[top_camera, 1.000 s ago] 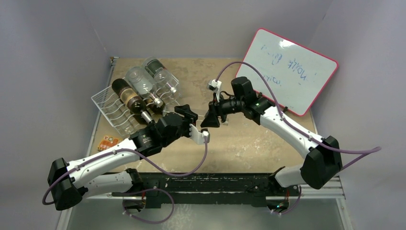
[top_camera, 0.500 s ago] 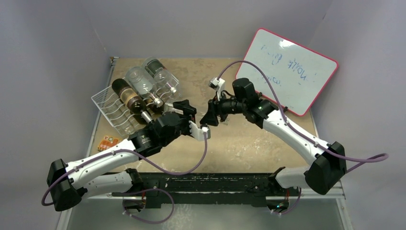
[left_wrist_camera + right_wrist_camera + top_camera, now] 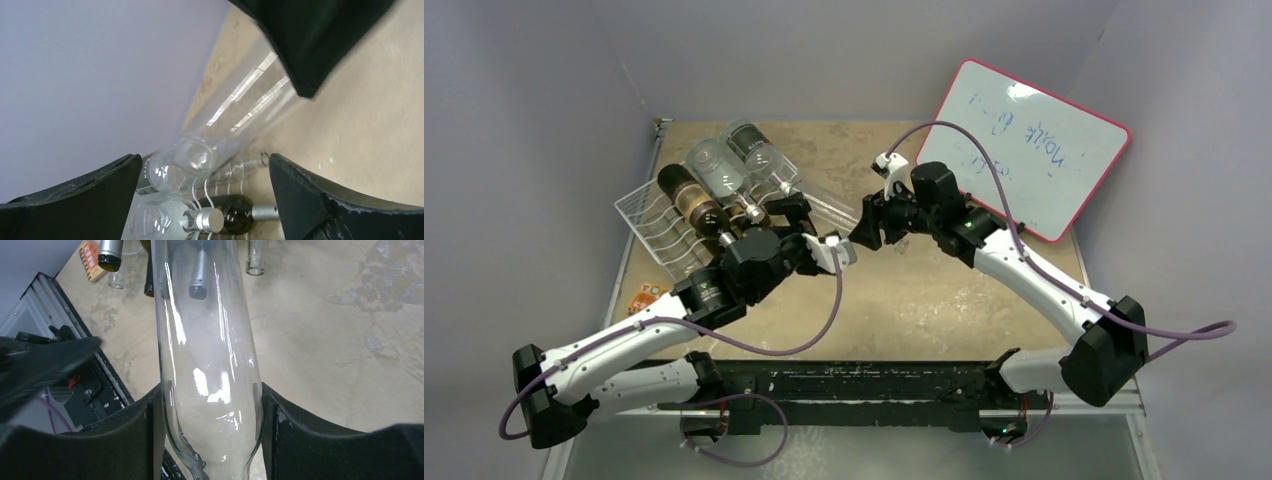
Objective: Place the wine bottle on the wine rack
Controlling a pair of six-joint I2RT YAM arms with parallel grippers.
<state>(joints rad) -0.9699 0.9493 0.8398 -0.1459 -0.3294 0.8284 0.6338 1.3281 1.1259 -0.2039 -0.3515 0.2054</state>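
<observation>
A clear, empty wine bottle (image 3: 829, 207) (image 3: 210, 355) lies almost level above the table, its base pointing at the rack. My right gripper (image 3: 865, 228) (image 3: 210, 390) is shut on it near the shoulder, one finger on each side. The white wire wine rack (image 3: 652, 232) sits at the back left with several bottles lying in its grooves, some dark (image 3: 690, 203) and some clear. My left gripper (image 3: 810, 228) (image 3: 205, 160) hangs open just beside the held bottle (image 3: 235, 115), at the rack's near end, touching nothing.
A pink-framed whiteboard (image 3: 1024, 145) leans at the back right. A small orange card (image 3: 652, 297) lies on the table by the rack's front corner. Bottle necks with silver caps (image 3: 227, 219) stick out of the rack towards my left gripper.
My left gripper went from partly open to wide open and shifted back and left towards the rack. The right gripper moved slightly back with the clear bottle.
</observation>
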